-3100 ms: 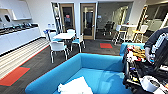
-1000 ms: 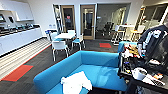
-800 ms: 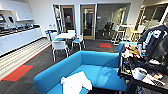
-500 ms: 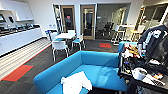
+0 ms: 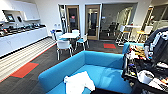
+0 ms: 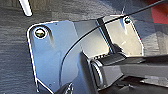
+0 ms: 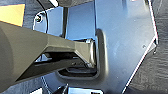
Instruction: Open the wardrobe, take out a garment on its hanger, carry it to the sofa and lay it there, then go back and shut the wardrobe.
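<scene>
Looking down past your rig, you had the sofa (image 5: 100, 67) just ahead on dark grey carpet (image 5: 50, 60), with the garment (image 5: 78, 83) lying crumpled on its seat cushion. Beyond it stood a white table (image 5: 68, 35) with white chairs (image 5: 63, 46), a long counter (image 5: 22, 37), and red floor patches (image 5: 24, 70). You could not tell whether either claw was spread or pressed together.

Sofa (image 5: 100, 67) seat free (garment (image 5: 78, 83) at left)
</scene>
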{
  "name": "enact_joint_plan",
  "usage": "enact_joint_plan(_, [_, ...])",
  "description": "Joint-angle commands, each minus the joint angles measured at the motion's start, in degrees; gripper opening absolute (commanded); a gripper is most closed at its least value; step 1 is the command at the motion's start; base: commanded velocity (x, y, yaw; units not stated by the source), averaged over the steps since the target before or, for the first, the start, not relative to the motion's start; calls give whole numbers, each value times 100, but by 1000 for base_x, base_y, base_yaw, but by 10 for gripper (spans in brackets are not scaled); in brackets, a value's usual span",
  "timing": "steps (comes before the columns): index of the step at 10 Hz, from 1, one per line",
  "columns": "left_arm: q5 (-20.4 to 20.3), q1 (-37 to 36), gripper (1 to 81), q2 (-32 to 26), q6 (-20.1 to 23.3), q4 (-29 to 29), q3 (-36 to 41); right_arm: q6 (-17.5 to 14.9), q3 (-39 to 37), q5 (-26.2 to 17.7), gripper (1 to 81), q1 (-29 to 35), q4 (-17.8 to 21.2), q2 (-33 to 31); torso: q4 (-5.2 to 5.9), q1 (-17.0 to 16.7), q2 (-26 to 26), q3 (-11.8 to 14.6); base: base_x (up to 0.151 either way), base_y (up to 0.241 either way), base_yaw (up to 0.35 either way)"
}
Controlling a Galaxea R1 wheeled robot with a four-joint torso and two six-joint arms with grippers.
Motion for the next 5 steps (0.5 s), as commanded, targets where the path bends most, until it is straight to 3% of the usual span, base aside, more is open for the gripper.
enact_joint_plan(1, [208,-191,811,-32,-12,41,-29,-7,36,-302,811,144,5,56,0,1,0,2,0,0,249])
enact_joint_plan(5, [208,-209,811,91,-3,59,-258,-16,36,-303,811,153,5,73,0,1,2,0,0,0,262])
